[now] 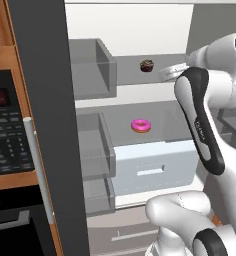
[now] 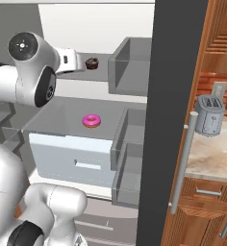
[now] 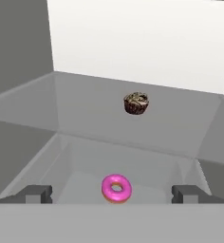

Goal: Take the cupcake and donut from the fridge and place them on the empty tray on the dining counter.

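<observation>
1. Fridge (image 1: 140, 30) standing open, white interior and grey shelves showing across the middle of both base views.
2. Cupcake (image 1: 147, 65) sitting on the upper grey shelf (image 1: 130, 67), right of centre in the upper part of the left base view; same cupcake (image 2: 92, 63) showing in the upper left of the right base view, just beside the tip of the white arm.
3. Donut (image 1: 141, 125) lying flat on the lower shelf, near the middle of the left base view, directly above a pale drawer (image 1: 155, 170); same donut (image 2: 92, 121) left of centre in the right base view.
4. Cupcake and donut sitting well apart, one shelf level between them.
5. Hand (image 3: 112, 193) hanging wide open at the bottom of the hand view, gripping nothing, two dark fingertips (image 3: 38, 193) showing far apart at lower left and lower right.
6. Donut (image 3: 116, 188) showing between the fingertips in the hand view, lower centre, on the shelf below; no contact visible.
7. Cupcake (image 3: 136, 103) showing just above centre in the hand view, upright on the upper shelf.
8. Grey door bins (image 1: 90, 67) lining the left of the left base view.
9. Toaster (image 2: 210, 114) standing on a countertop at the right edge of the right base view.
</observation>
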### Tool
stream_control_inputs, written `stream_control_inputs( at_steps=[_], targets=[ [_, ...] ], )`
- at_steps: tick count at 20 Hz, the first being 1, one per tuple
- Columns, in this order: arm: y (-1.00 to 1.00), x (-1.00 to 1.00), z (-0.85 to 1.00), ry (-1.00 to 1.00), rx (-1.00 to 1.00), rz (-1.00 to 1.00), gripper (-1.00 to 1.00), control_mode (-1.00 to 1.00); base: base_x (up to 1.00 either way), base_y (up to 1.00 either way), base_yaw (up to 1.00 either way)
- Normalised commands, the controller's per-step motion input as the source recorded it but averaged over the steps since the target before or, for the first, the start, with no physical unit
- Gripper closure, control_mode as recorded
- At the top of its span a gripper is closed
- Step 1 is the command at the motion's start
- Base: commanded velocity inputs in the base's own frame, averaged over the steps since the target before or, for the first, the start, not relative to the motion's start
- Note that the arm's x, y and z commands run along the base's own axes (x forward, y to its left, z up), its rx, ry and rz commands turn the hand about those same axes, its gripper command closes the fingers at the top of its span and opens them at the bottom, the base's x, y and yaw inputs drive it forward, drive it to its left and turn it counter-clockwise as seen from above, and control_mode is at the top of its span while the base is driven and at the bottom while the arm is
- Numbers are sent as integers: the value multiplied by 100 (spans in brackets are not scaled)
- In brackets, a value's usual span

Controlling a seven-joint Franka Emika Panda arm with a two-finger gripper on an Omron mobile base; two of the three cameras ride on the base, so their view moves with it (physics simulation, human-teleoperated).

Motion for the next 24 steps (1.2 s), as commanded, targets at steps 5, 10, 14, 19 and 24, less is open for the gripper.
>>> stream_control_inputs(
  at_steps=[5, 10, 14, 19, 24],
  targets=[
    [-3, 76, -10, 0, 4, -8, -100, -100, 0, 0, 0],
    [-9, 79, -7, 2, 9, -10, -100, -100, 0, 0, 0],
    [-6, 63, -2, 4, 7, -2, -100, -100, 0, 0, 0],
    [0, 57, -4, 6, 0, 0, -100, -100, 0, 0, 0],
    [0, 53, -24, 0, 0, 0, -100, -100, 0, 0, 0]
  ],
)
